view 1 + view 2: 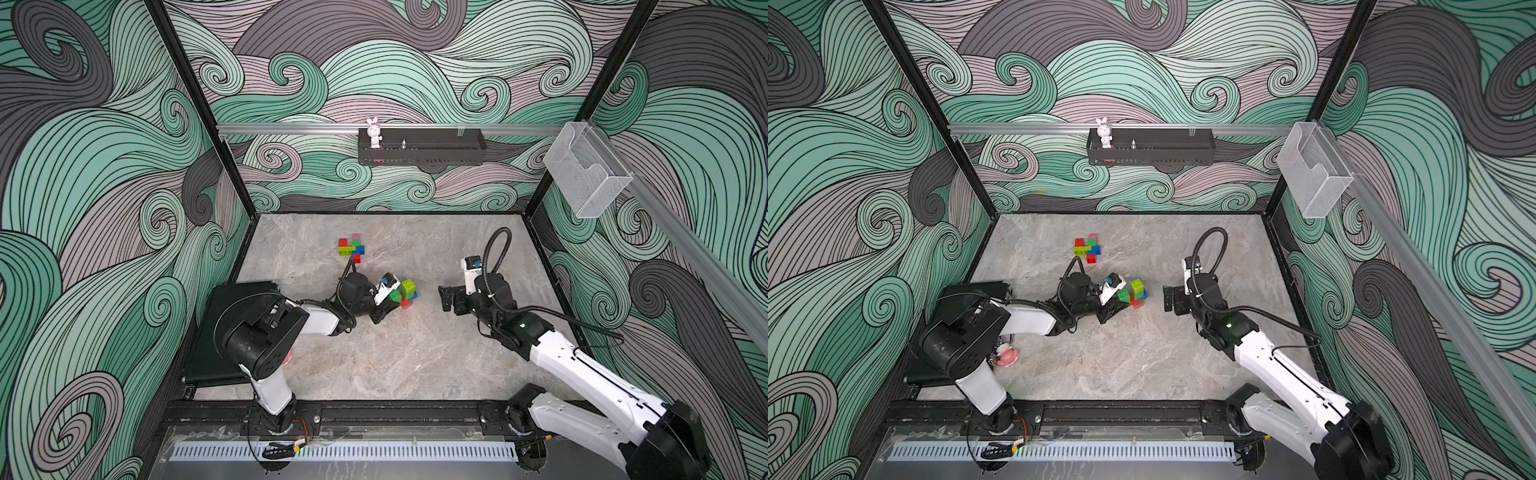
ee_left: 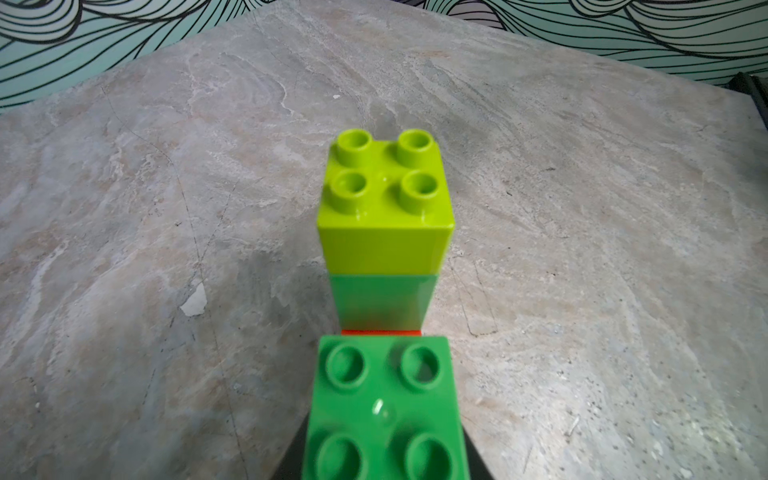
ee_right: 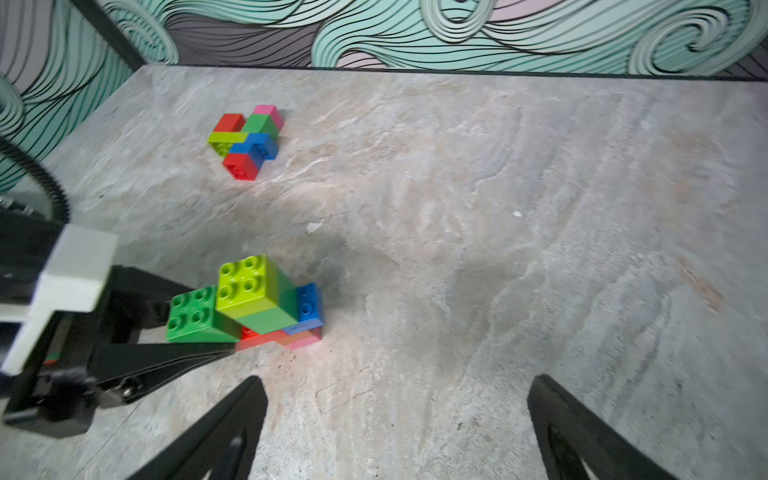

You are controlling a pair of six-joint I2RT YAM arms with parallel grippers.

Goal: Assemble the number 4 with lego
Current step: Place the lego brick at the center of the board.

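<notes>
On the grey surface (image 1: 415,357) we note, furthest left, a flat lego cluster (image 1: 351,248) of red, pink, green, lime and blue bricks, lying toward the back wall with neither arm touching it. Next, the left pincer (image 1: 390,306) is clamped narrowly on the dark green brick (image 2: 384,411) of a second lego cluster (image 1: 406,293) at mid-surface, its lime brick (image 2: 384,199) uppermost. Rightmost, the right pincer (image 1: 444,299) stands wide, gripping nothing, apart from that cluster.

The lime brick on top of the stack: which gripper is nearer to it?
Left. The left gripper is closed on the dark green brick next to the lime brick. The right gripper stands open, apart from both bricks, with bare table between.
</notes>
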